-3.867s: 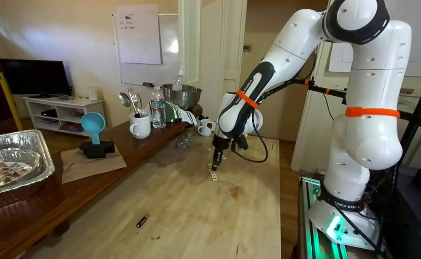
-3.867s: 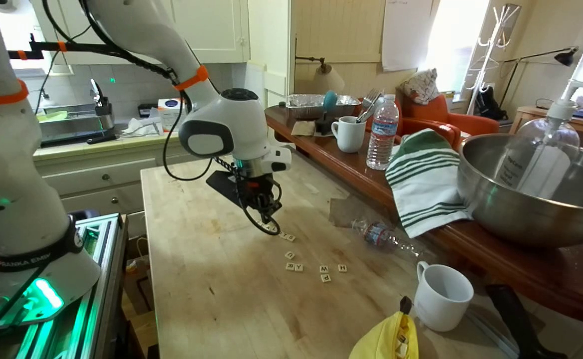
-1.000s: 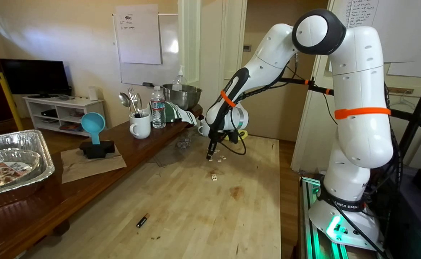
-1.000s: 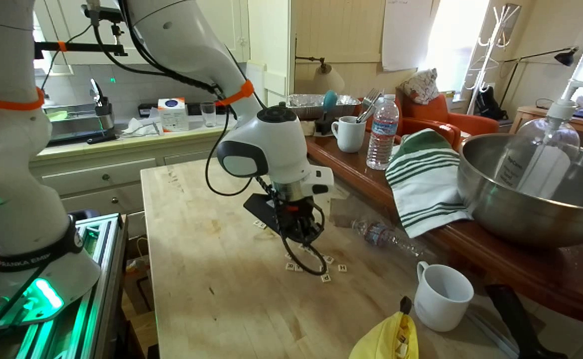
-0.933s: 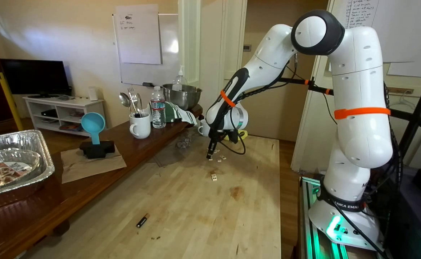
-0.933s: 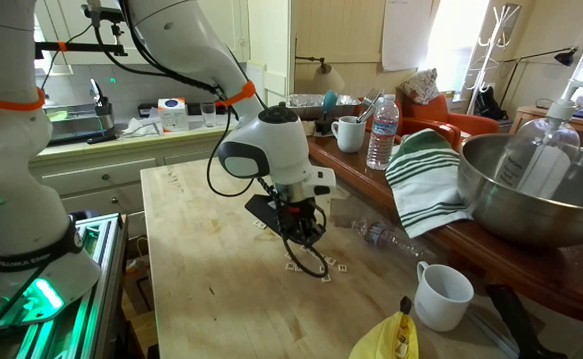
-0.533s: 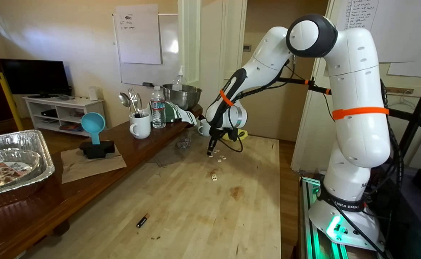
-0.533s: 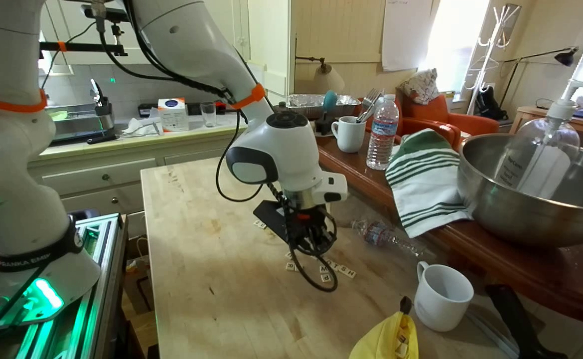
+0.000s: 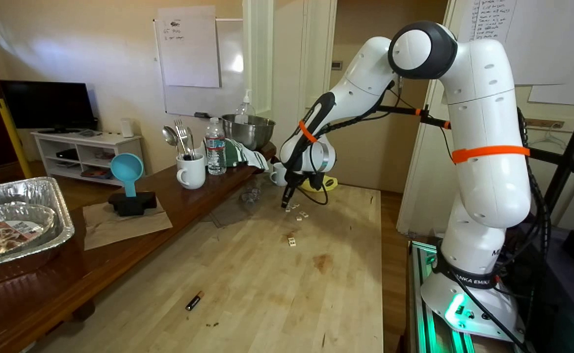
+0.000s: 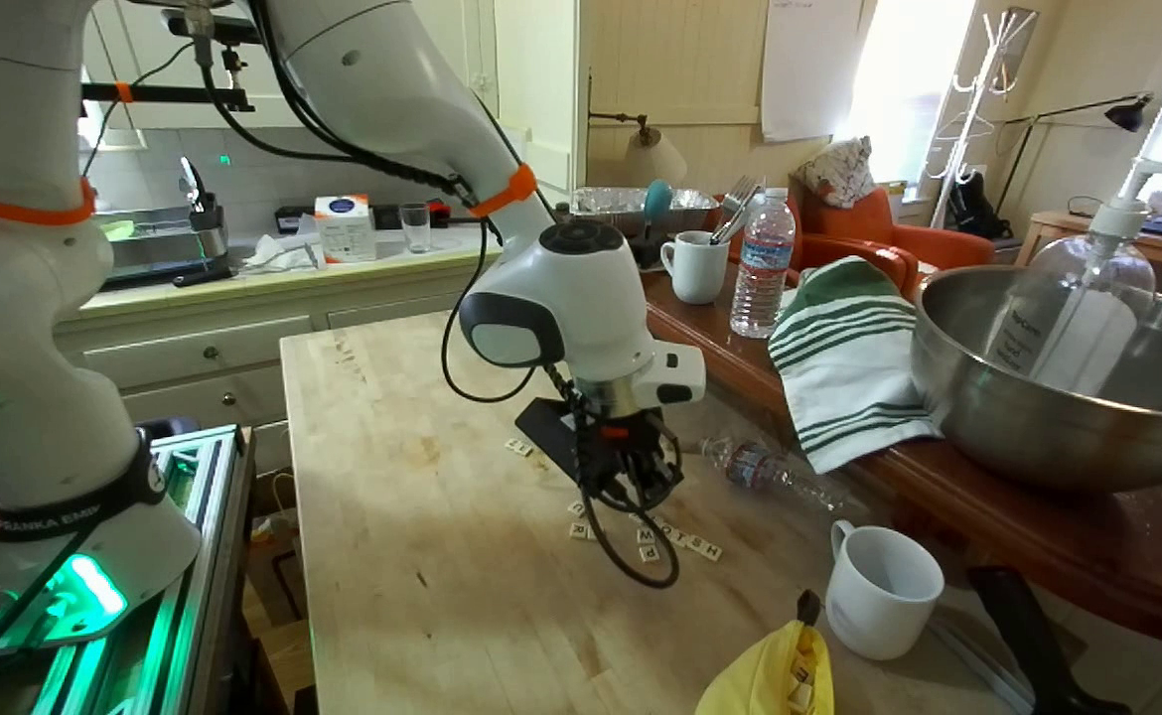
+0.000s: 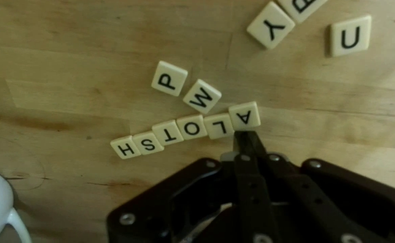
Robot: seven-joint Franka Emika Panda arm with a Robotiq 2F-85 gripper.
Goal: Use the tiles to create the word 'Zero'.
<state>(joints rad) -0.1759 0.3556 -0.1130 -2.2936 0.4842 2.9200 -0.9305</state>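
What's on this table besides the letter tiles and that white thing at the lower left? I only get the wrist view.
Observer: A yellow pouch; it shows in both exterior views.
Visitor: Anything else small lying around?
Observer: Yes, a battery, lying on its side in an exterior view.
Visitor: And are all the letters in my picture?
Observer: No, two more tiles lie side by side outside it, their letters too small to read.

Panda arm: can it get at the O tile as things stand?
Likely yes for a push, since nothing lies over the O tile; a pinch looks doubtful: the jaws are shut, and the L tile and T tile closely flank two sides.
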